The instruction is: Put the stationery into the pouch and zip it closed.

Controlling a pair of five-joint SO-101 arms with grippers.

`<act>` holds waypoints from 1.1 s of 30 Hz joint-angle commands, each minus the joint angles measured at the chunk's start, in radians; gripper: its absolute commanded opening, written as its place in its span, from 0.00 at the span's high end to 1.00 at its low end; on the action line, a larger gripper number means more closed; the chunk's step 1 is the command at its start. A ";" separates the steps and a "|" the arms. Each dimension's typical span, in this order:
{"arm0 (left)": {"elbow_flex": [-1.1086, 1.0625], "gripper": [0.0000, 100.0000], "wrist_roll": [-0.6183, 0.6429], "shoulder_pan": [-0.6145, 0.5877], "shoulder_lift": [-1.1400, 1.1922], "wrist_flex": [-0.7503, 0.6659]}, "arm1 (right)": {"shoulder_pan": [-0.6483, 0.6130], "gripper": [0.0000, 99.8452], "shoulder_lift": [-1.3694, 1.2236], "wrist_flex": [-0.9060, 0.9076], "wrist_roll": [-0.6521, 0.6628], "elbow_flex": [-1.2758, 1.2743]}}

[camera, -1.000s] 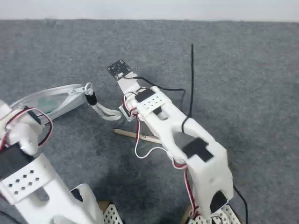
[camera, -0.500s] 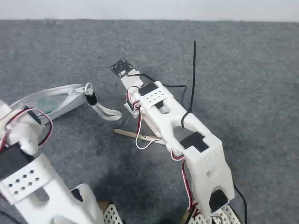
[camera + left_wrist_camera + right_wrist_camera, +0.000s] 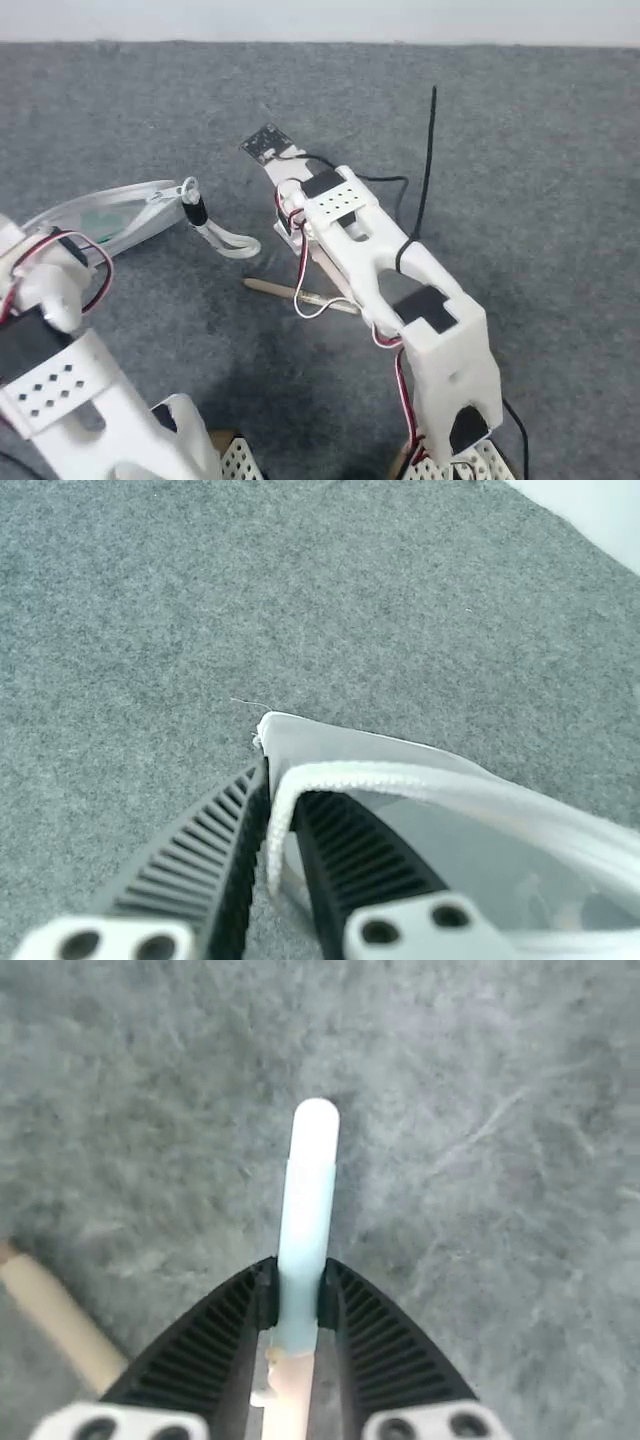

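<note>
1. A grey mat [image 3: 520, 150] covers the table, and two white arms stand side by side at its near edge.
2. The left arm [image 3: 60, 380] sits at the near left corner in the high view.
3. A clear pouch [image 3: 100, 215] with a white zip edge is held up by the left gripper just beyond that arm, at the left side.
4. A green shape shows faintly through the pouch wall; what it is cannot be told.
5. A white strap [image 3: 228, 242] with a black end loops out from the pouch's right end and lies on the mat.
6. The left gripper [image 3: 270, 780] is clamped narrow on a corner of the pouch [image 3: 420, 810], with the white edge running between its ribbed black jaws.
7. The right arm [image 3: 380, 270] stretches from the near edge toward the middle of the mat, with a black cable [image 3: 425, 170] rising beside it.
8. The right gripper [image 3: 298, 1280] is closed on a pale blue pen [image 3: 308, 1200], whose rounded white tip sticks out past the jaws, above the mat.
9. A wooden pencil [image 3: 275, 287] lies flat on the mat, partly under the right arm, well apart from the pouch.
10. In the right wrist view the pencil [image 3: 50, 1320] lies beside the gripper, untouched.
</note>
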State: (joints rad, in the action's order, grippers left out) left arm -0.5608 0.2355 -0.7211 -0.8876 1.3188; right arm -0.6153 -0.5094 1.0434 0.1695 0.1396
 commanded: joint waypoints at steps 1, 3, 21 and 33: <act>0.019 0.99 0.018 0.006 0.003 -0.057 | 0.022 0.99 0.113 0.018 0.008 0.023; 0.019 0.99 0.018 0.021 0.003 -0.061 | 0.022 0.99 0.136 0.015 0.008 -0.005; 0.048 0.99 0.046 0.262 0.002 -0.044 | 0.074 0.99 0.568 -0.108 -0.054 -0.293; 0.082 0.99 0.046 0.393 0.003 -0.014 | 0.117 0.99 0.835 -0.202 -0.057 -0.459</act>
State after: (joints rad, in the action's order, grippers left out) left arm -0.5470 0.2616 -0.3345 -0.8861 1.3050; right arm -0.5109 0.2041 0.8730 0.1266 -0.3115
